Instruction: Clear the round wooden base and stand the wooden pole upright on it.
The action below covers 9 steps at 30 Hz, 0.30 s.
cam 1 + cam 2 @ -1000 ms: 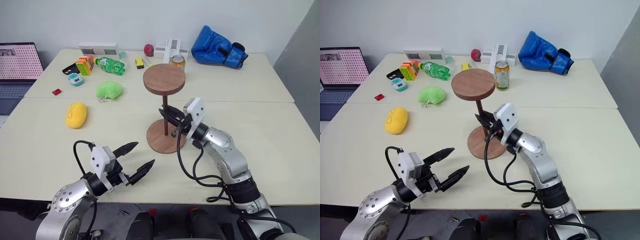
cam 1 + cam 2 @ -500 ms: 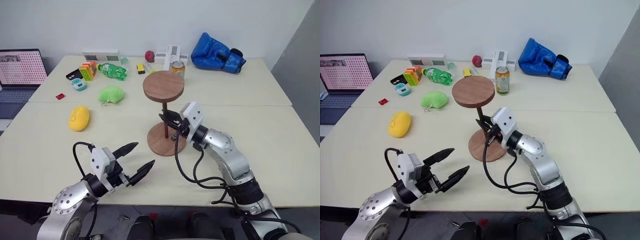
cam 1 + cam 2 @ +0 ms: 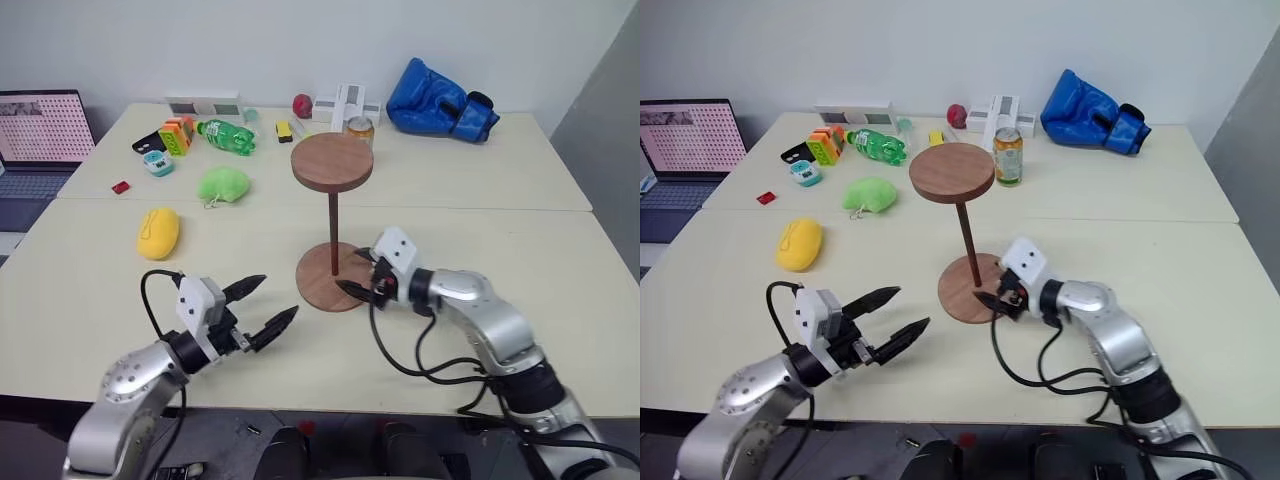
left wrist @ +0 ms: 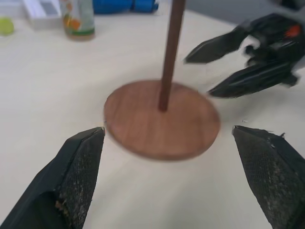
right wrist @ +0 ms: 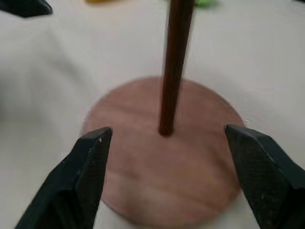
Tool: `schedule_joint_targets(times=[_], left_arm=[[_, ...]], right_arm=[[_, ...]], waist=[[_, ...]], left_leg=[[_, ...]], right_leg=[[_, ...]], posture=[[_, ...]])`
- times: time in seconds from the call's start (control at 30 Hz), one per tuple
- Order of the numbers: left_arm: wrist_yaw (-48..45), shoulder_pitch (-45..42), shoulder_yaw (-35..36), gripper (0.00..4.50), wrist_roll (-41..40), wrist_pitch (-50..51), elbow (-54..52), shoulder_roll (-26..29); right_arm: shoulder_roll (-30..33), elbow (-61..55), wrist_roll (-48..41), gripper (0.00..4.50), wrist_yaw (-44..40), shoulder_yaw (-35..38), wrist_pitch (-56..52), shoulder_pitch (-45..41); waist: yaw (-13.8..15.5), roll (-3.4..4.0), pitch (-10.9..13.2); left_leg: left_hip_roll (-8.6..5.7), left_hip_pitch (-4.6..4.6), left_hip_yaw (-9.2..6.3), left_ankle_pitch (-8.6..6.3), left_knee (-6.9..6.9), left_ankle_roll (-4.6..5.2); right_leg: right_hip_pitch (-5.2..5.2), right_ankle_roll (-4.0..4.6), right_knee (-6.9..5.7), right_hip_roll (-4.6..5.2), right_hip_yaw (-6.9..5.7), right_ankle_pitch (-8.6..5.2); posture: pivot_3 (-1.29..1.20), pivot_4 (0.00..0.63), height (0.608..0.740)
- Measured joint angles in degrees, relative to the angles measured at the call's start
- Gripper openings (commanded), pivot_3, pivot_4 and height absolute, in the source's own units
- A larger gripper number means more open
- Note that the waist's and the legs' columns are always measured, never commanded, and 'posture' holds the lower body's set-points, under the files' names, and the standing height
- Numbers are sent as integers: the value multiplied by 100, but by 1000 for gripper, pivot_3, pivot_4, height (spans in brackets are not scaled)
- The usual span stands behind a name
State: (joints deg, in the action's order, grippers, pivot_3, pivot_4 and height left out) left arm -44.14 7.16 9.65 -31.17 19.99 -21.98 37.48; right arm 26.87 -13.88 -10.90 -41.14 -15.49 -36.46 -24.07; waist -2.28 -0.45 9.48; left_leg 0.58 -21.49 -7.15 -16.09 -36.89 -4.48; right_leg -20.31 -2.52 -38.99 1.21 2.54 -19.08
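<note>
Pole (image 3: 333, 233) standing up in my round base (image 3: 329, 283), right gripper (image 3: 363, 279) let go, jaws now spread, left gripper (image 3: 262, 312) spread too.

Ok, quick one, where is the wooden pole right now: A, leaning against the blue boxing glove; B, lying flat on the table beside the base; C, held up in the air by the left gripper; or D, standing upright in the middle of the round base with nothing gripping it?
D: the wooden pole stands upright on the round wooden base, and the open right gripper sits beside it without gripping.
</note>
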Motion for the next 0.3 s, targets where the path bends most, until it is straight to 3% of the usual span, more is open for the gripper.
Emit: schedule_joint_targets(times=[0.13,0.23,0.3], left_arm=[[-671,-1114,246,4500,4,387,1064,1177],[-1225,-1654,372,4500,0,515,1479,1731],[-1389,-1694,349,4500,11,562,1569,1802]], right_arm=[[926,-212,-539,4453,-670,708,-292,65],[1263,-621,-1048,4453,-995,1215,-562,-34],[1312,-740,-1203,4453,-1091,1259,-631,-49]], waist=[[38,6,43],[-28,8,44],[-69,8,44]], left_leg=[[1,-25,-8,1,-8,0],[4,-34,4,1,4,1],[6,-37,7,0,9,2]], right_leg=[[-24,3,-12,-6,-8,3],[-34,2,2,-5,0,1],[-40,2,4,-4,3,0]], posture=[[0,150,740],[0,150,740],[0,150,740]])
